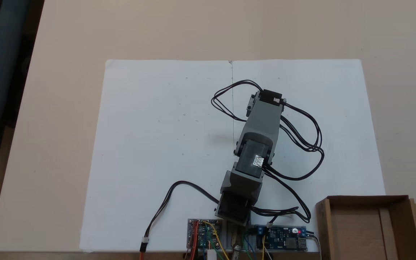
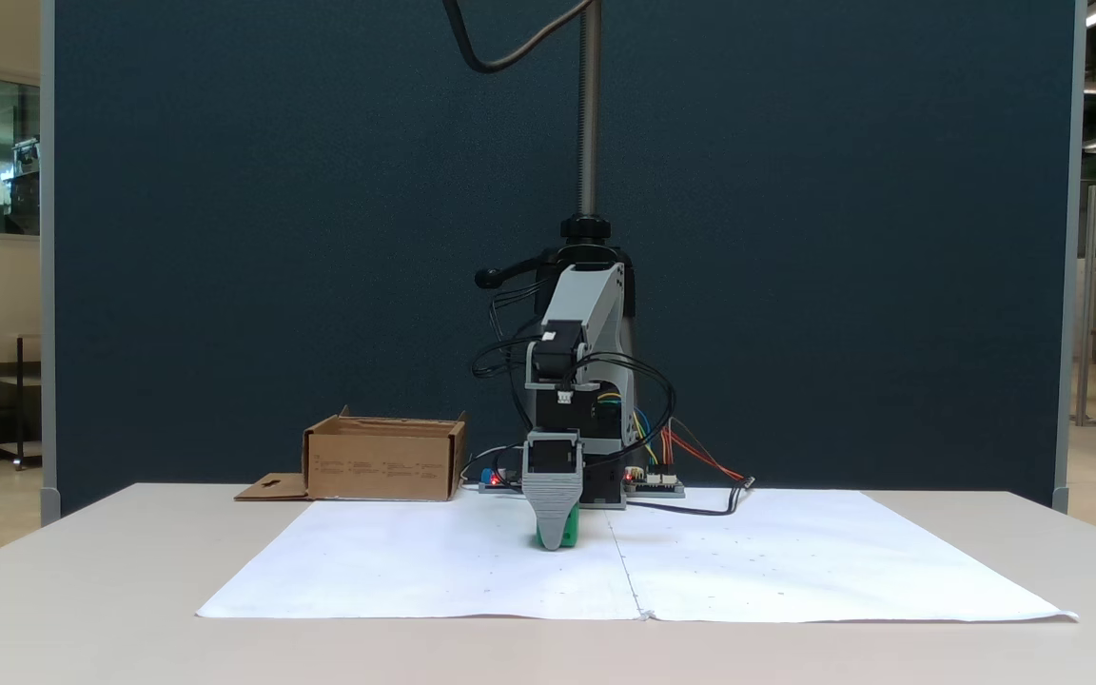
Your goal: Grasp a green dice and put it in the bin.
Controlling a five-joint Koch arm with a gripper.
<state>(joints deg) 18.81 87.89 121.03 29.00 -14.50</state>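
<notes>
White paper [image 2: 434, 561] covers the desk [image 2: 82, 609] at the bottom of the front-facing fixed view, two sheets meeting at a centre seam. Just left of that seam, at frame centre, the jaws [image 2: 556, 533] point straight down with the tip at the paper. Dice [image 2: 567, 529]: green shows on both sides of the front finger, low against the sheet. The two fingers stand one behind the other for this camera, so whether they are wide, narrow or clamped on the dice cannot be told. In the fixed view from above, the arm [image 1: 258, 130] lies over the spot and hides both.

Bin [image 2: 382, 459] sits at middle left in the front view, near the arm's base; from above it occupies the lower right corner [image 1: 370, 231], with its hang-hole flap lying outward. It looks empty in the part seen from above. Control boards [image 1: 204, 233] and loose black cables [image 1: 302, 144] lie around the base, between the grasp point and the bin.

Judgement: the grasp step is in hand; lift and carry are not yet done.

Risks:
- Off-centre grip. The dice appears to sit slightly right of the finger; the jaws may squeeze it out sideways or roll it.
- Tip pressing into the paper may drag or wrinkle the sheet on lift.
- The swing to the bin passes near the cables and the near wall; too low a carry could knock the dice free or shove the light box.
</notes>
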